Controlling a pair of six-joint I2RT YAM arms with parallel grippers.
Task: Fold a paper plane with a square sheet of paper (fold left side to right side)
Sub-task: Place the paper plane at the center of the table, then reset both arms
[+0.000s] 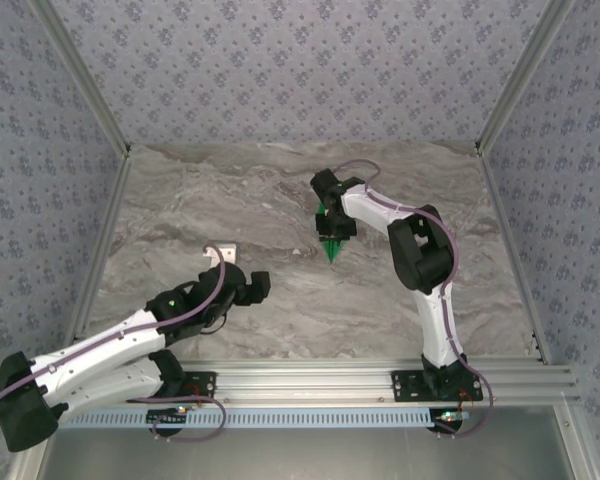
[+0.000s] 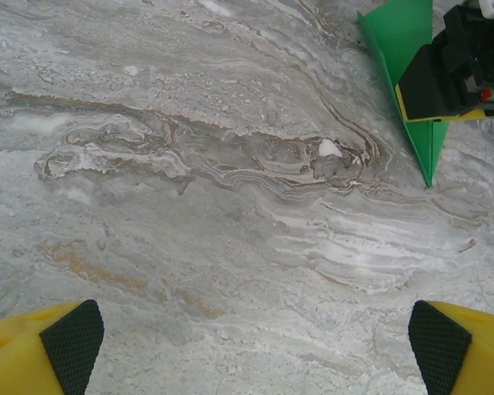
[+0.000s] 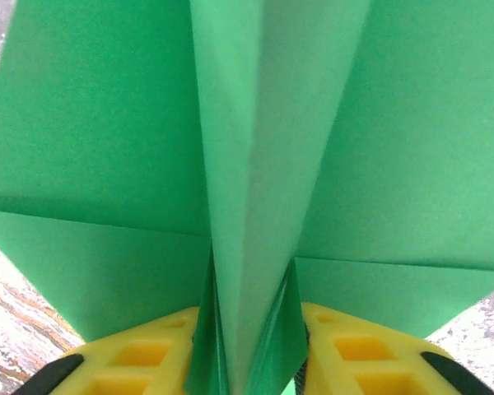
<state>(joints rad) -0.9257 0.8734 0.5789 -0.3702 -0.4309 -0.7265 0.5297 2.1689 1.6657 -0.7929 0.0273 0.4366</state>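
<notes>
**One green dart, two grippers, one of them at the paper**

From the top camera: two arms and one folded thing. The left arm (image 1: 110, 350) lies low across the near left of the marble table (image 1: 180, 190). The left gripper (image 1: 257, 285) is well apart from the paper. The right arm (image 1: 425, 260) reaches toward the middle of the table, and the right gripper (image 1: 332, 230) sits right over the paper plane (image 1: 332, 250), whose green point faces the near edge. One small pale bracket (image 1: 220, 253) is mounted on the left arm at its gripper. From this height, neither gripper's jaw gap can be read.

The left wrist camera supplies it for one. Two yellow fingers with black pads (image 2: 70, 346) stand at the bottom corners, spread wide, with bare marble between them. At the top right the plane (image 2: 395, 37) narrows to a sharp tip, partly covered by the right gripper's black body.

The right wrist camera adds the close detail. The plane (image 3: 255, 164) spreads two flat wings with crease lines, and its one raised central fold runs down between two yellow fingers (image 3: 148, 358). These stand slightly apart, right against the fold on both sides. Whether they pinch the fold or merely flank it cannot be told.
</notes>
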